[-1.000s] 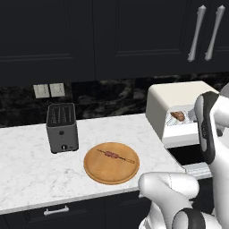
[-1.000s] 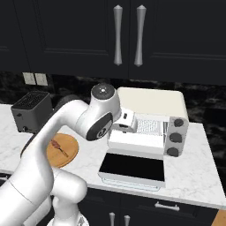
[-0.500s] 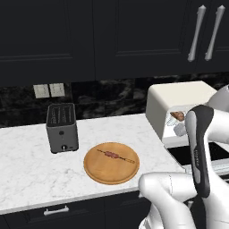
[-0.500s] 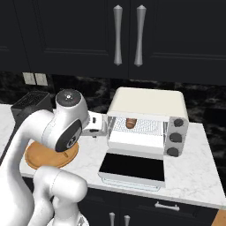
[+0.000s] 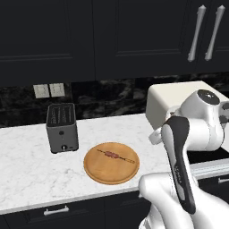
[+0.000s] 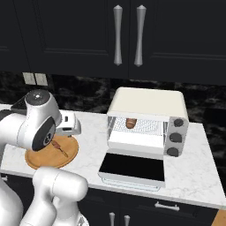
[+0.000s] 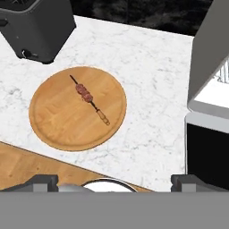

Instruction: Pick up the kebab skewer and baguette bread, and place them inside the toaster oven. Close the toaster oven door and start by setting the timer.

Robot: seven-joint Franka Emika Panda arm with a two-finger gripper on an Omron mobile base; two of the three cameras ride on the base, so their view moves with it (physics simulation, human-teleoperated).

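Note:
The kebab skewer (image 7: 89,99) lies across the middle of the round wooden plate (image 7: 53,129), also seen from the right base as the skewer (image 6: 59,148) on the plate (image 6: 42,160). My gripper (image 7: 115,182) hovers open and empty above the counter, between the plate and the toaster oven (image 6: 148,103). Its fingertips (image 7: 43,181) stand wide apart. The baguette bread (image 6: 130,122) rests on the rack inside the oven. The toaster oven door (image 6: 132,167) hangs open, lying flat toward the front.
A dark grey slot toaster (image 5: 61,127) stands on the marble counter (image 5: 27,165) left of the plate. Dark cabinets with silver handles (image 6: 128,35) hang above. The oven's knobs (image 6: 175,137) sit on its right side. The counter's front edge runs just below the plate.
The arm has swung away from the oven mouth to the left, toward the plate. The baguette stays inside the oven, and the gripper has remained open.

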